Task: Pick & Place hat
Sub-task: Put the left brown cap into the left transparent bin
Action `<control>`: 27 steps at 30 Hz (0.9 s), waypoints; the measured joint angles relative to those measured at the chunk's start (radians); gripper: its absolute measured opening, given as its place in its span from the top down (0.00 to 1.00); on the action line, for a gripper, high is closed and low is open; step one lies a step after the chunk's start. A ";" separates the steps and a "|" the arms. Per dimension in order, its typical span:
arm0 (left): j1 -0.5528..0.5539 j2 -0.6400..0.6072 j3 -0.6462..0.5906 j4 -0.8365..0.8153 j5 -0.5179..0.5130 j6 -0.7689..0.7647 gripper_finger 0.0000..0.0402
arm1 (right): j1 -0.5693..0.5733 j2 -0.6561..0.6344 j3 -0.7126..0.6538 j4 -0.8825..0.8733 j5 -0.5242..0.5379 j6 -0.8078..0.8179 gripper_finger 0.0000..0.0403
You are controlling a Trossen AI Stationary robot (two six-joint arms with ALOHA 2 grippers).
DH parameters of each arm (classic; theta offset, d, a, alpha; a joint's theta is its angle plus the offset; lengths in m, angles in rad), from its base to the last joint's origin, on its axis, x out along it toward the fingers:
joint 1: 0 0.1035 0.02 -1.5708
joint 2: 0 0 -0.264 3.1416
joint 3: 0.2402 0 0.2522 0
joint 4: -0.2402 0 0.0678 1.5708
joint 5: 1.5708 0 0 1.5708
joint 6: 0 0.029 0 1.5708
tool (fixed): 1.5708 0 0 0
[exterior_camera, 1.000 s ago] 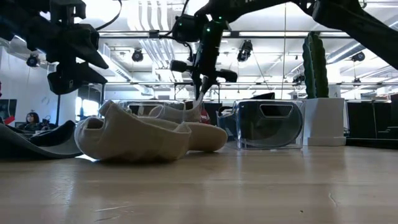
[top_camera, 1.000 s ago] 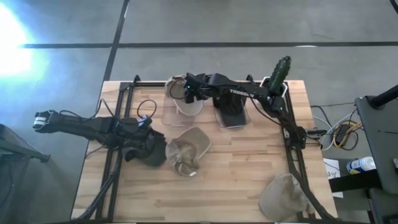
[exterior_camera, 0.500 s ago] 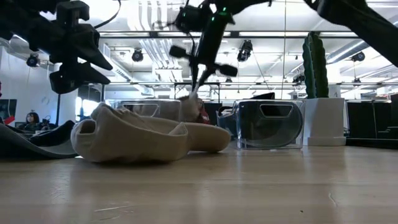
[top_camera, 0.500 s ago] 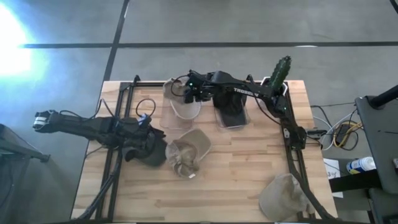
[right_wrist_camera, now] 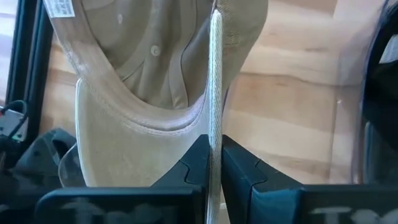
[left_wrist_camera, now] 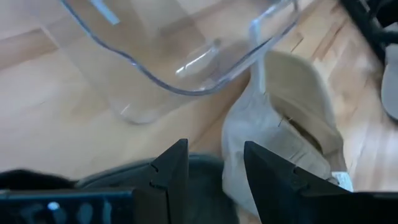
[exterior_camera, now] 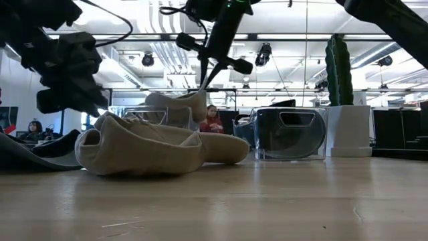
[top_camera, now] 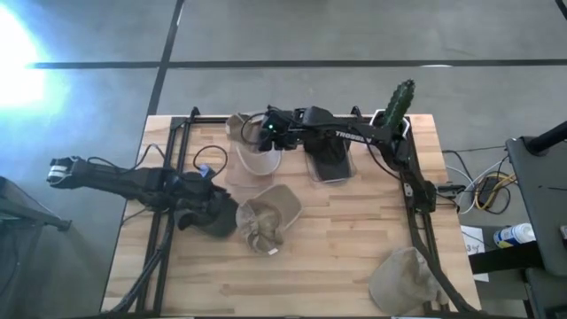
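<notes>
My right gripper [top_camera: 266, 133] hangs over the clear bin [top_camera: 257, 161] at the table's far side, shut on a beige hat [exterior_camera: 175, 106] that hangs above the bin. The right wrist view shows the hat's inside [right_wrist_camera: 143, 68] and brim [right_wrist_camera: 118, 149]. My left gripper [top_camera: 211, 206] is open and hovers just over a dark hat [top_camera: 205, 220] lying flat near the table's left side. Its fingers point past the dark hat's edge without touching. A second beige hat [top_camera: 264, 217] lies crumpled on the table beside the dark one. My right gripper pinches the beige hat's thin edge [right_wrist_camera: 216, 93] between its two fingers, coming from above and pointing down. The edge runs straight into the shut fingers. The hat is lifted clear and hangs below the fingers [exterior_camera: 208, 67], with its brim pointing toward the table's near side.
A second clear bin [top_camera: 330, 164] holding a dark hat stands right of the first. A potted cactus [top_camera: 399, 102] is at the far right corner. Another beige hat [top_camera: 403, 276] lies at the near right edge. Cables [top_camera: 208, 155] run along the left frame.
My right gripper has risen and shifted slightly toward the table's left, drawing the beige hat up out of the clear bin until it hangs clear. My left gripper has dipped a little toward the dark hat.
</notes>
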 joint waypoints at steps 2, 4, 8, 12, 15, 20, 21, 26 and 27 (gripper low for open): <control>0.000 -0.002 0.009 -0.034 0.002 -0.002 0.63 | 0.012 0.000 0.000 -0.005 -0.003 0.049 0.94; 0.000 -0.002 0.010 -0.067 -0.006 -0.002 0.63 | 0.021 -0.002 0.000 -0.026 -0.040 0.103 0.94; 0.000 -0.002 0.010 -0.096 -0.052 -0.008 0.63 | 0.032 -0.007 0.000 -0.124 -0.170 0.075 0.94; 0.000 0.000 0.008 -0.094 -0.092 -0.009 0.63 | 0.038 -0.009 0.021 -0.205 -0.243 0.021 0.94; 0.000 0.000 0.008 -0.084 -0.109 -0.004 0.63 | 0.040 -0.009 0.054 -0.213 -0.267 0.000 0.94; 0.000 0.021 0.007 0.051 -0.109 0.061 0.63 | 0.032 -0.013 0.096 -0.177 -0.259 0.005 0.94; 0.000 0.030 0.007 0.091 -0.109 0.077 0.63 | 0.024 -0.013 0.096 -0.160 -0.256 0.005 0.94; 0.000 0.103 0.007 0.273 -0.096 0.126 0.63 | -0.011 -0.012 0.059 -0.120 -0.219 0.002 0.94; 0.000 0.123 0.007 0.299 -0.087 0.127 0.63 | -0.014 -0.010 0.048 -0.120 -0.205 0.002 0.94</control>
